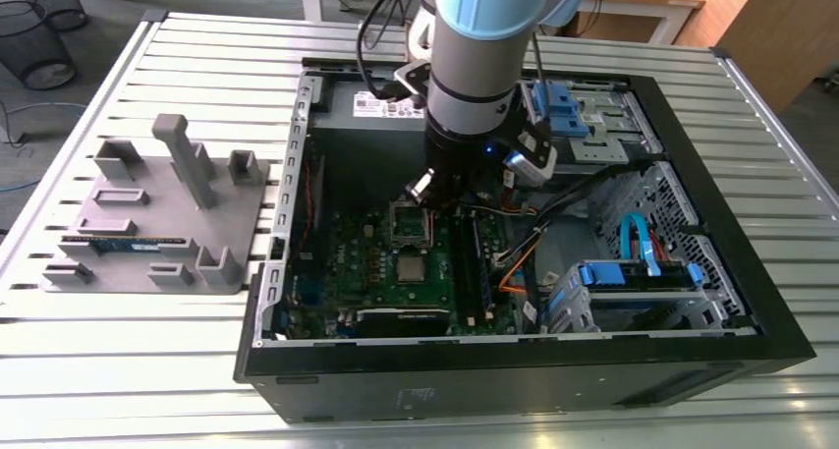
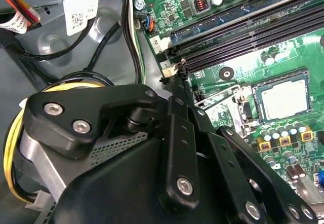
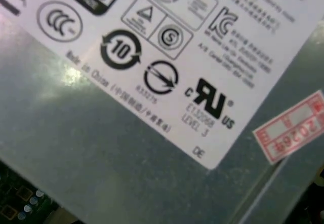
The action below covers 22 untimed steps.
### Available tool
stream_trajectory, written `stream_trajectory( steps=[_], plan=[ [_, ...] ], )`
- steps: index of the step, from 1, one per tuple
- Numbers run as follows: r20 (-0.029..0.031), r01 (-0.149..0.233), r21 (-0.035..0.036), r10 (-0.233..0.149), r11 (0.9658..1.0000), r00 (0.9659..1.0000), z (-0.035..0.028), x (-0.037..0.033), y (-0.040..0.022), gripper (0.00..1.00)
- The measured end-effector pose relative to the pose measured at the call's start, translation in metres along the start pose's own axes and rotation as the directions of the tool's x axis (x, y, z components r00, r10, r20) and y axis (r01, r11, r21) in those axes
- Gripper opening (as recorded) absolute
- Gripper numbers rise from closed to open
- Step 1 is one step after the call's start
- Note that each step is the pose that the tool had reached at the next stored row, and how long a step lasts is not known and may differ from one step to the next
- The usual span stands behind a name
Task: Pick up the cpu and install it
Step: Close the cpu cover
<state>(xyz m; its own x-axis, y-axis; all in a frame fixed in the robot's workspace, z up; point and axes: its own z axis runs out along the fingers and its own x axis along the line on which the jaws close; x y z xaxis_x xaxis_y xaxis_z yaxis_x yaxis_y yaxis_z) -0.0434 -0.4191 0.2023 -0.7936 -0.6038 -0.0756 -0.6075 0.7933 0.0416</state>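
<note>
Silver slatted metal table (image 1: 157, 370) carried the open black computer case (image 1: 525, 380). The pale-blue and silver robot arm (image 1: 478, 56) stood over the case's far half. The grey moulded plastic holder (image 1: 157, 223) sat at the exterior view's left, well apart from the work. The green motherboard (image 1: 373, 262) lay flat on the case floor. The black linkage gripper (image 1: 422, 189) hung close over the board, nearest the end of the memory slots. It was pressed together.

The small flat square cpu (image 1: 411, 268) with silvery-grey top lay in its socket, on the near side of the frame and apart from the gripper. It looked level in the second wrist view (image 2: 284, 98).

Judged step was finishing the install at the socket. Doing it well called for slow, straight travel, no sideways drag on the chip, and staying clear of the black and orange cables (image 1: 531, 248) on the right.
</note>
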Motion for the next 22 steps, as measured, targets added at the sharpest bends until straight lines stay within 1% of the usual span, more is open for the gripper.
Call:
stream_trajectory(
  steps=[7, 12, 22],
  plan=[
    [0.0007, 0.000, 0.0005, 0.000, 1.0000, 1.0000, 0.0007, 0.0030, 0.0024, 0.11],
    [0.0010, 0.000, 0.0005, 0.000, 1.0000, 1.0000, 0.0006, 0.0034, 0.0026, 0.11],
    [0.0008, 0.000, 0.0005, 0.000, 1.0000, 1.0000, -0.0043, 0.0035, 0.0022, 0.11]
  ],
)
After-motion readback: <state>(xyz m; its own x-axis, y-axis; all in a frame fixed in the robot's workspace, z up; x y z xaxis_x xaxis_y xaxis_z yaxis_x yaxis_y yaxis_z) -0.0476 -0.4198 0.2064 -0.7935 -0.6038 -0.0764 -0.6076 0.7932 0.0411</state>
